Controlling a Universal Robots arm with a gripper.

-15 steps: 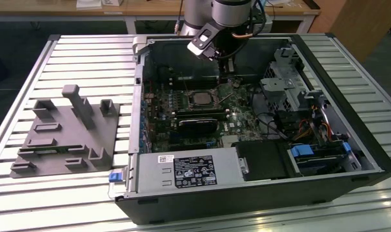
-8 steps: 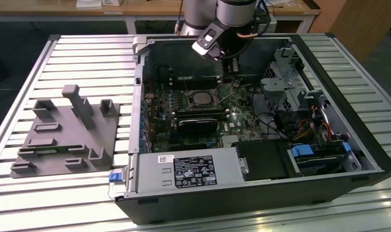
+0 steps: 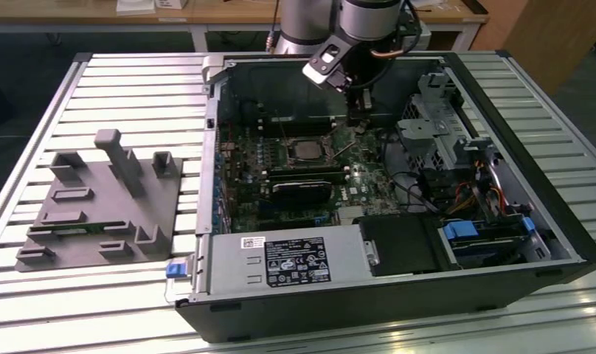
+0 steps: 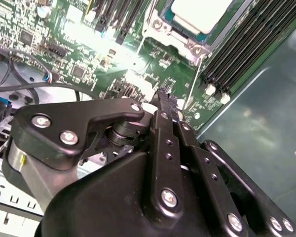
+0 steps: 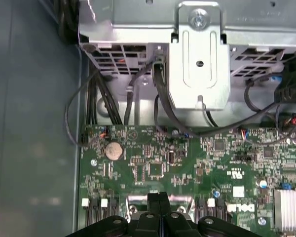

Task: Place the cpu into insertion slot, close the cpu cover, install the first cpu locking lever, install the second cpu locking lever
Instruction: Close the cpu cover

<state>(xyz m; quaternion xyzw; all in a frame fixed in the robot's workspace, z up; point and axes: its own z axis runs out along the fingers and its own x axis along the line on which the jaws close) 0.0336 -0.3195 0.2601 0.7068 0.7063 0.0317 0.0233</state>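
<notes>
Gripper (image 5: 159,198) fingers were pressed together with nothing seen between them, tip low over the motherboard (image 5: 153,170) near the insertion slot (image 3: 284,150). The cpu (image 4: 200,11) sat in the slot, with the cpu cover (image 4: 160,30) framing it.

Judged step: locking lever (image 4: 197,76). Push with the closed tip, slowly, clear of the memory slots (image 4: 246,44).

Computer case (image 3: 377,313) lay open on a slatted aluminium table (image 3: 130,96). A grey fixture block (image 3: 101,214) was on the exterior view's left, wooden benches (image 3: 229,11) behind.

I see an open PC case (image 3: 574,243) lying on the slatted aluminium table (image 3: 130,81). Grey moulded fixture (image 3: 91,214) on the table at the exterior view's left, apart from the case. Labelled power supply (image 3: 288,262) inside the case. First wrist view: coin cell (image 5: 114,150) on the board, black cables near the silver bracket (image 5: 200,64).
</notes>
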